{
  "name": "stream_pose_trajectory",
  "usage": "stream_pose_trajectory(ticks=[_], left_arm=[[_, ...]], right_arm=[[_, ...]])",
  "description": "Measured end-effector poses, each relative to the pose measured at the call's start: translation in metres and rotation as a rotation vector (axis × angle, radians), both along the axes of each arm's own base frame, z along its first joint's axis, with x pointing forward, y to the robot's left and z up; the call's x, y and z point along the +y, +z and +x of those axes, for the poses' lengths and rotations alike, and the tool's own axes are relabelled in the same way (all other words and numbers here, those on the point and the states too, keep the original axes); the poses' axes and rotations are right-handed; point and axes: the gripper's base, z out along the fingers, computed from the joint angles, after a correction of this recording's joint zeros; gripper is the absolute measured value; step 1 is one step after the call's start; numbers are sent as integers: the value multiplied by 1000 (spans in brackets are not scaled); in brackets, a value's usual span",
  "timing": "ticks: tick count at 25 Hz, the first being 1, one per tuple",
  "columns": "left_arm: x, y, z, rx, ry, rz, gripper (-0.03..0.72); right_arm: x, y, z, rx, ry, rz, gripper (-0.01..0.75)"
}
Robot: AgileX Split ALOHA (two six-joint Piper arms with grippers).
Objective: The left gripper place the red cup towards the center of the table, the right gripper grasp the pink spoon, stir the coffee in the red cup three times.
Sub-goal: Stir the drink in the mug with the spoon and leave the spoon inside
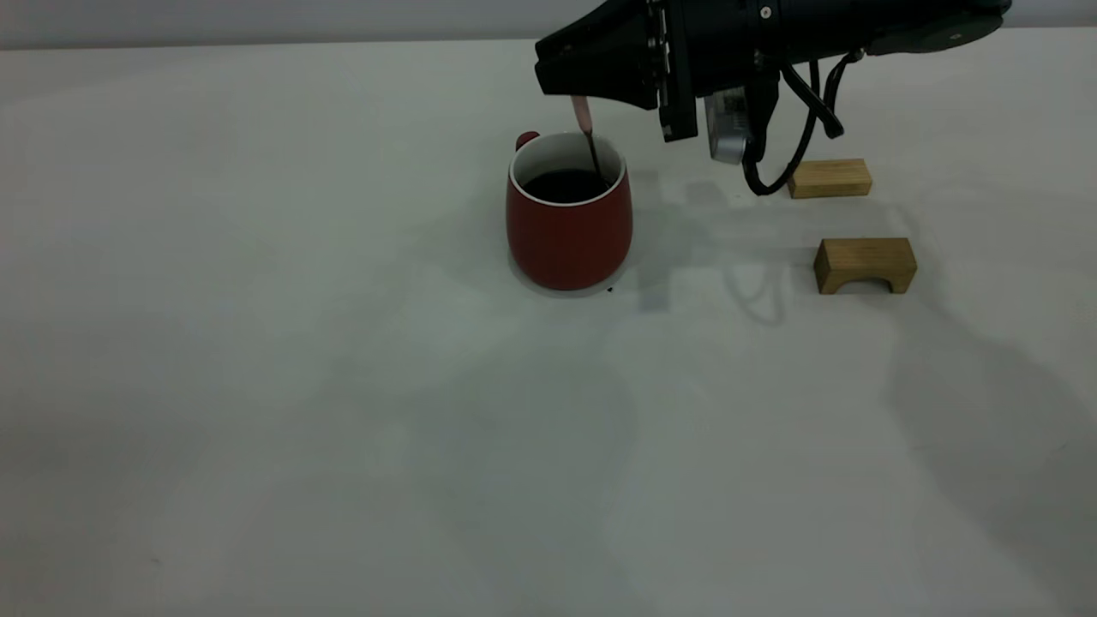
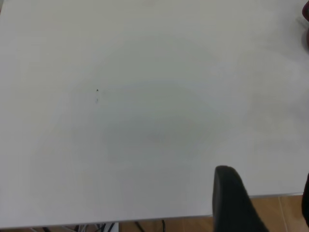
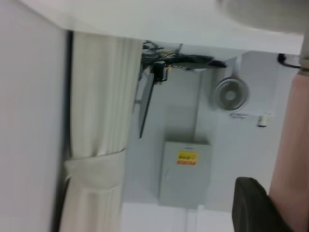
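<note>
The red cup point(image 1: 568, 236) stands upright near the middle of the table point(image 1: 343, 386), its handle turned to the far side, with dark coffee point(image 1: 566, 186) inside. My right gripper point(image 1: 557, 77) hovers just above the cup's rim, shut on the pink spoon point(image 1: 584, 116), which hangs down with its metal end dipped in the coffee. In the right wrist view the pink handle point(image 3: 292, 159) lies against a black finger point(image 3: 256, 208). My left gripper point(image 2: 265, 186) is out of the exterior view, open and empty over the table's edge. A sliver of the red cup point(image 2: 306, 36) shows far off.
Two tan wooden blocks lie to the right of the cup, a flat one point(image 1: 830, 178) farther back and an arched one point(image 1: 865, 265) nearer. A tiny dark speck point(image 1: 609, 290) sits by the cup's base. Wide bare tabletop spreads left and front.
</note>
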Motion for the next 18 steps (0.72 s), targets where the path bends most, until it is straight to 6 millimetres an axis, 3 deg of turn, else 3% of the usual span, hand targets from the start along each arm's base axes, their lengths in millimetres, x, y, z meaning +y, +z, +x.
stream_pose_trajectory(ticks=[2,5,8,10,14,18], left_arm=[[0,0,0,0,0,0,425],[0,0,0,0,0,0,425],[0,0,0,0,0,0,425],[0,0,0,0,0,0,425],[0,0,0,0,-1,1,425],[0,0,0,0,-1,1,425]], right_arm=[[-1,-3,-4,4,29,-23,209],[-1,-3,-8,-12,83,-65,400],[-3,10,-12,-89,175,-128,588],[-4,23,-14,-167,245,-173,668],[-10,54,-19,-351,416,-286,706],[-27,82,-30,-540,677,-492,628]])
